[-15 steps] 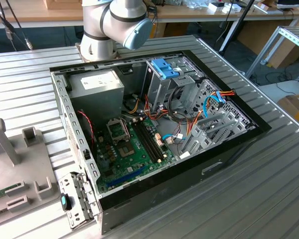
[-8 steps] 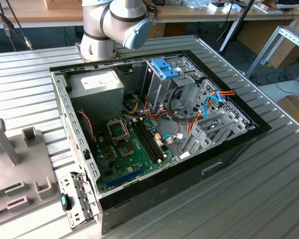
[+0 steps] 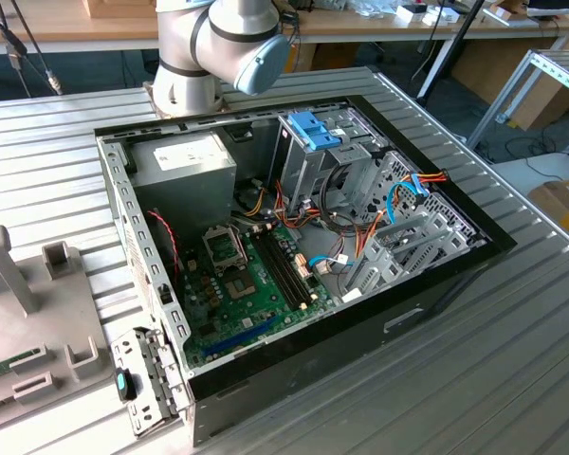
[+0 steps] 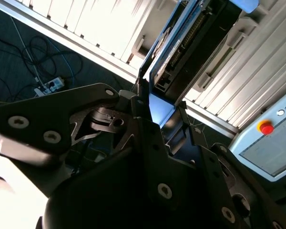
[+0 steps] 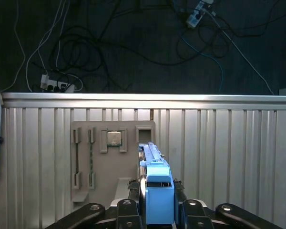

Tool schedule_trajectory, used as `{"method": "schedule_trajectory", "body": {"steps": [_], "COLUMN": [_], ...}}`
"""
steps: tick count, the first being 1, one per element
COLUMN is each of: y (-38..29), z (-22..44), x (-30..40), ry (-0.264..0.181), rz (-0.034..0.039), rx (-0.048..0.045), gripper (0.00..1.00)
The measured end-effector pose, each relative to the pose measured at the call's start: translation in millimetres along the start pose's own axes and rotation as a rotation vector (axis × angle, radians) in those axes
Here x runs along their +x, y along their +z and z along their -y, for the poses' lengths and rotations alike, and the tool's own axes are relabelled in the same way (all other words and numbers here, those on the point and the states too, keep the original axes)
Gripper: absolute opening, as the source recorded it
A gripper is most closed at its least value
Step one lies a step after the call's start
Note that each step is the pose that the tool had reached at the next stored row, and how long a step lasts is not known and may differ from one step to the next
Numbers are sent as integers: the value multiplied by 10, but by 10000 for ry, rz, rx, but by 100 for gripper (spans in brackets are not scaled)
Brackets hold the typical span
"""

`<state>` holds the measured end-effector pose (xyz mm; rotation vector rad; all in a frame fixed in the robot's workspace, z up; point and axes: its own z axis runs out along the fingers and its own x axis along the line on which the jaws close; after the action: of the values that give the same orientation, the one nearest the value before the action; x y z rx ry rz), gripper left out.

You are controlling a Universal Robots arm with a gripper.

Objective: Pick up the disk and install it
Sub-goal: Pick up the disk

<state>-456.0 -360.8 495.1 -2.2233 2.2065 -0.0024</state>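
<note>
The disk (image 5: 156,177) shows edge-on in the first wrist view, a slim body with bright blue rails. It stands between the dark fingers (image 5: 132,187) of my gripper (image 5: 155,191), which is shut on it. In the second wrist view the disk (image 4: 178,45) sticks out past the black linkage of the gripper (image 4: 155,107), its blue rim catching the light. Below the held disk lies a grey fixture plate (image 5: 81,162) on the ribbed metal table (image 5: 229,152). In the exterior view the open computer case (image 3: 294,237) has an upright grey drive cage topped by a blue bracket (image 3: 317,129).
A grey power supply box (image 3: 184,159) sits in the case's far corner beside the arm's base (image 3: 204,57). The fixture plate carries a processor chip (image 5: 114,138) and a memory stick (image 5: 91,155). A pendant with a red stop button (image 4: 265,127) lies nearby. Cables cover the floor (image 5: 133,47) beyond the table's edge.
</note>
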Motion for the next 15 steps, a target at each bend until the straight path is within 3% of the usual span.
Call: {"method": "schedule_trajectory", "body": {"steps": [4, 15], "y": [-50, -53], "z": [0, 12], "x": [0, 0], "ry": [0, 1], "rz": [0, 0], "rx": [0, 1], "gripper": [36, 36]}}
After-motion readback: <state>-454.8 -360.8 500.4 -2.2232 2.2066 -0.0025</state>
